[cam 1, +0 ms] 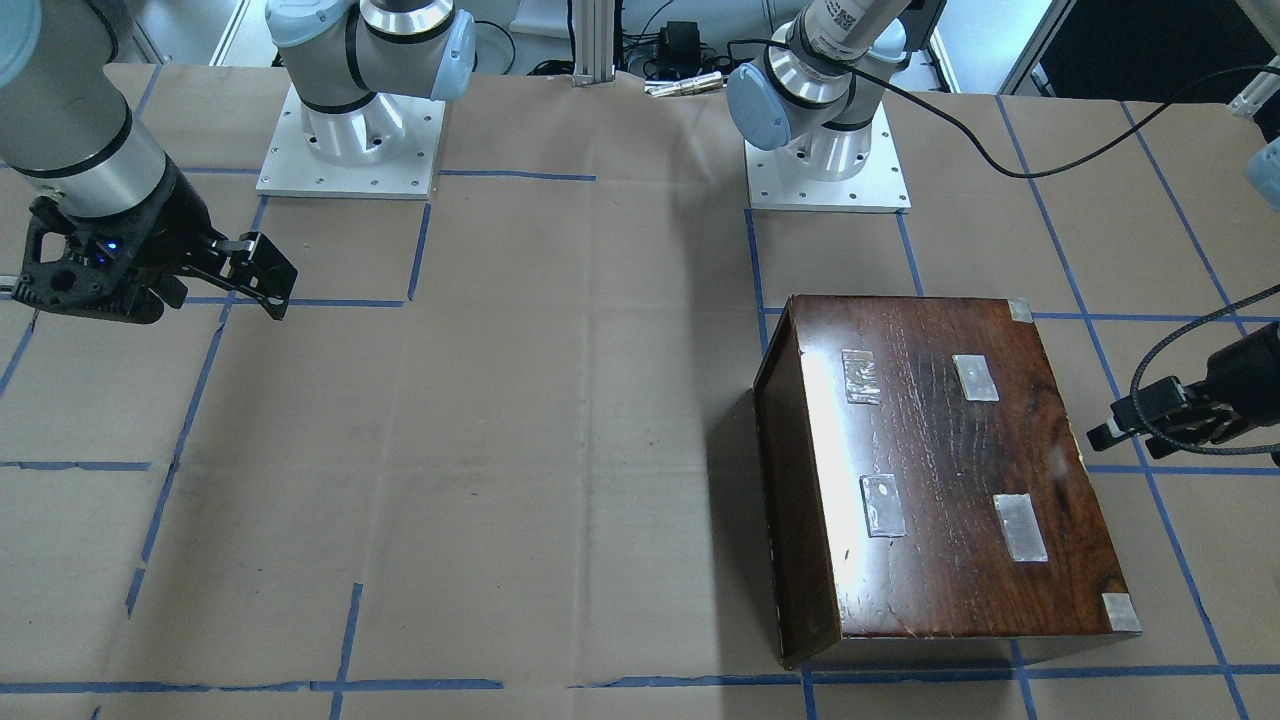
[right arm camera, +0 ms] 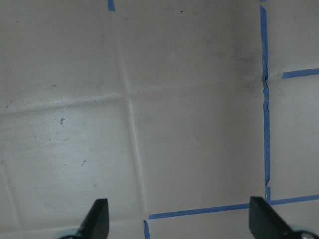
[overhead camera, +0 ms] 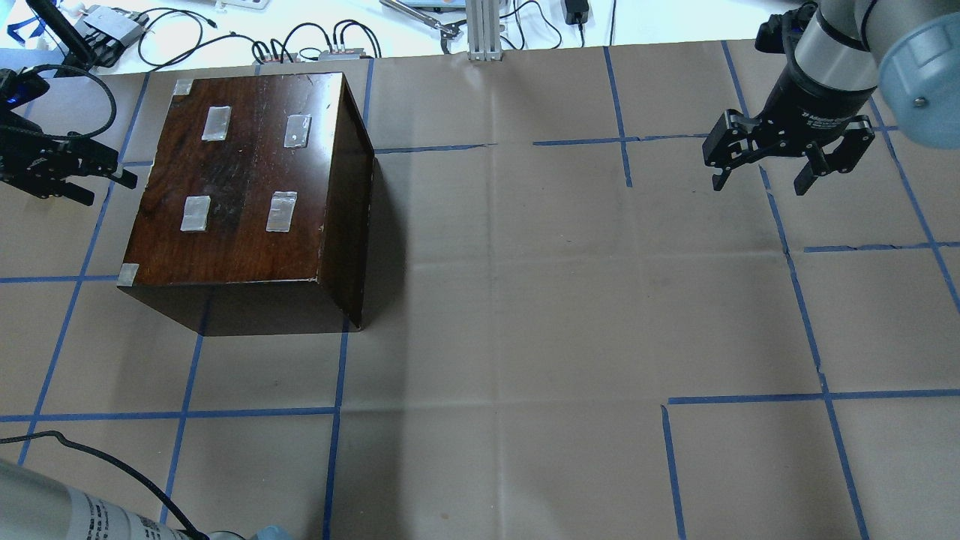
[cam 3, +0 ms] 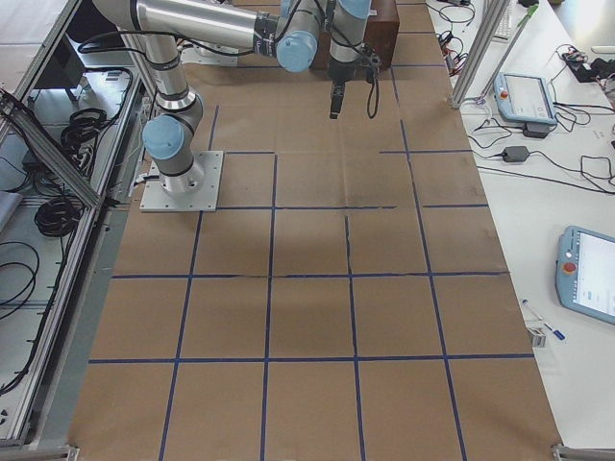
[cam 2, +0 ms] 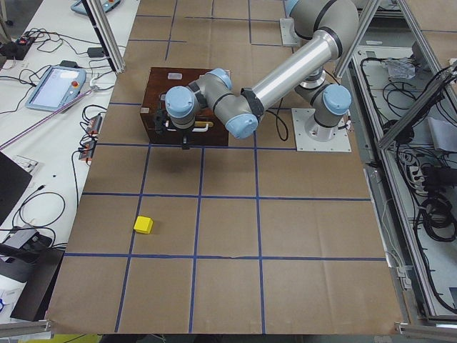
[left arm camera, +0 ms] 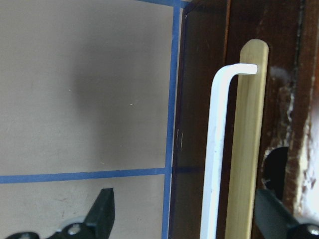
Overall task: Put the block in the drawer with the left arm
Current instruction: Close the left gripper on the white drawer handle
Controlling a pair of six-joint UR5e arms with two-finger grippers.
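The small yellow block lies on the brown paper, well away from the dark reddish-brown box, and shows only in the exterior left view. Only the drawer's pale wood front strip and its white handle are visible on the box's face. My left gripper is open just in front of that face, with one finger on each side of the handle and touching nothing; from overhead the left gripper sits at the box's left side. My right gripper hangs open and empty over bare paper at the far right.
Blue tape lines grid the paper-covered table. The box top carries several clear tape patches. Cables and power bricks lie along the far edge. Both arm bases stand at the robot's side.
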